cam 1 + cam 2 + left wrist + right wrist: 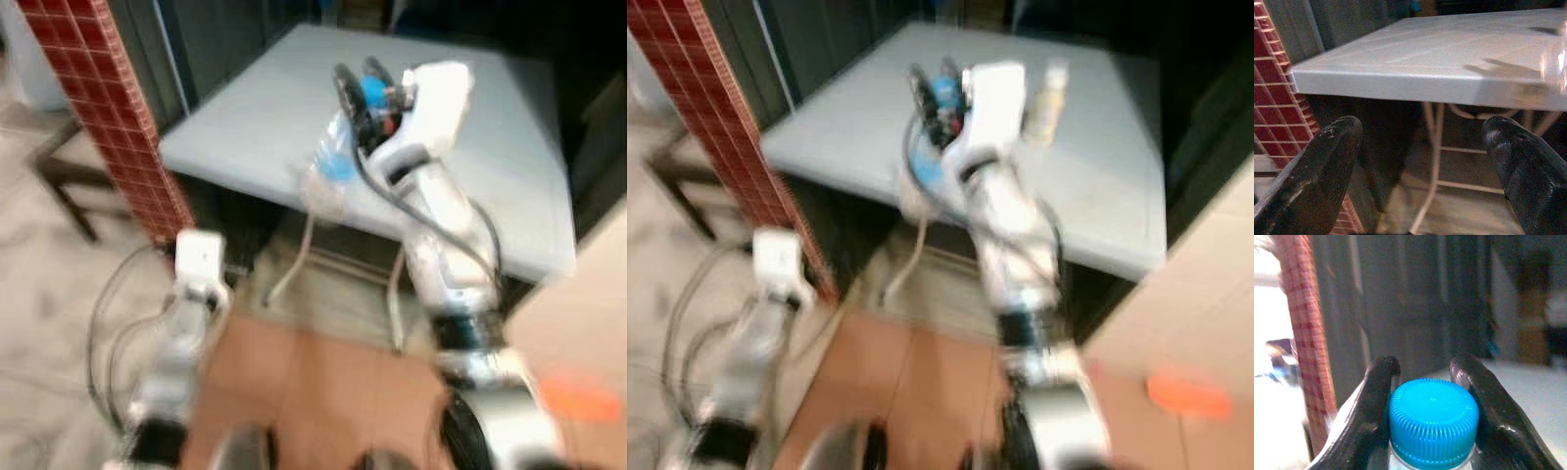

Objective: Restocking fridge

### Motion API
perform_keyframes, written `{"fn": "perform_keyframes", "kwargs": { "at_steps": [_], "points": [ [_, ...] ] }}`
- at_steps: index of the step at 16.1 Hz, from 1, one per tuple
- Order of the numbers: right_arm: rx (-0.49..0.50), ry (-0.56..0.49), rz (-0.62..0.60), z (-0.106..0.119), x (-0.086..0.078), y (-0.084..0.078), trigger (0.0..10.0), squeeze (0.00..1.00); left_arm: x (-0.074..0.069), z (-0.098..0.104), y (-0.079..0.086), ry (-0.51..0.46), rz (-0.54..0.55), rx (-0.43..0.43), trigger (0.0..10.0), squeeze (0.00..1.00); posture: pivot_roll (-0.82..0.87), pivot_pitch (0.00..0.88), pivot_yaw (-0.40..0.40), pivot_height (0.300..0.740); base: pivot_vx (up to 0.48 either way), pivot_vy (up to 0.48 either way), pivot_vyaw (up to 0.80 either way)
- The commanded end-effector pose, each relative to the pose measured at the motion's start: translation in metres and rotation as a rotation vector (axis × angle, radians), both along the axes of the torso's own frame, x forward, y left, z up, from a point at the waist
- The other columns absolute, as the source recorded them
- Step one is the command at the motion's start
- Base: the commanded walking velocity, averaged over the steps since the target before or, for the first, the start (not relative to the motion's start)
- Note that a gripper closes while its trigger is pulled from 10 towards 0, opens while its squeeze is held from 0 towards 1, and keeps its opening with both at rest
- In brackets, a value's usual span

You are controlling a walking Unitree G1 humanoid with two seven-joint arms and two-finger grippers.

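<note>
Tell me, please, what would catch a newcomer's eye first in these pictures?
First, the clear plastic bottle with a bright blue ribbed cap, clamped between the right gripper's black fingers above the near edge of the pale grey square table. Next, the red-tiled pillar at the table's left, with the left gripper open, low beside it.

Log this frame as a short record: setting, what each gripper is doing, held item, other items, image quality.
setting: white table beside a red tiled column, tiled floor
right gripper: raised over the table's near edge, shut on a bottle
held item: clear bottle with blue cap, fingers on either side of the neck
left gripper: open, low, facing the table's edge
other items: a second pale bottle standing on the table; orange object on the floor
image quality: head views blurred
</note>
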State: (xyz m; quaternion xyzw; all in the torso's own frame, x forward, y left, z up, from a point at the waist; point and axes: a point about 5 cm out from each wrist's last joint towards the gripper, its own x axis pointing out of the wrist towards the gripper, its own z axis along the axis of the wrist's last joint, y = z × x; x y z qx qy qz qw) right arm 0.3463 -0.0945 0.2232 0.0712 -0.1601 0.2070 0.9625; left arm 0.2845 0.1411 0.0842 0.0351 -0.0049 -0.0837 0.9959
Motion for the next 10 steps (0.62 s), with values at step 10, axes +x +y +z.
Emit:
{"fn": "perform_keyframes", "kwargs": {
  "at_steps": [10],
  "points": [
    [-0.118,0.160,-0.025,-0.082,-0.027,-0.019,10.0,0.00,0.000,0.011,0.029,-0.074,0.139,0.030,10.0,0.00,0.03,0.007,0.023,0.740,-0.141,0.000,0.00]
  ]
}}
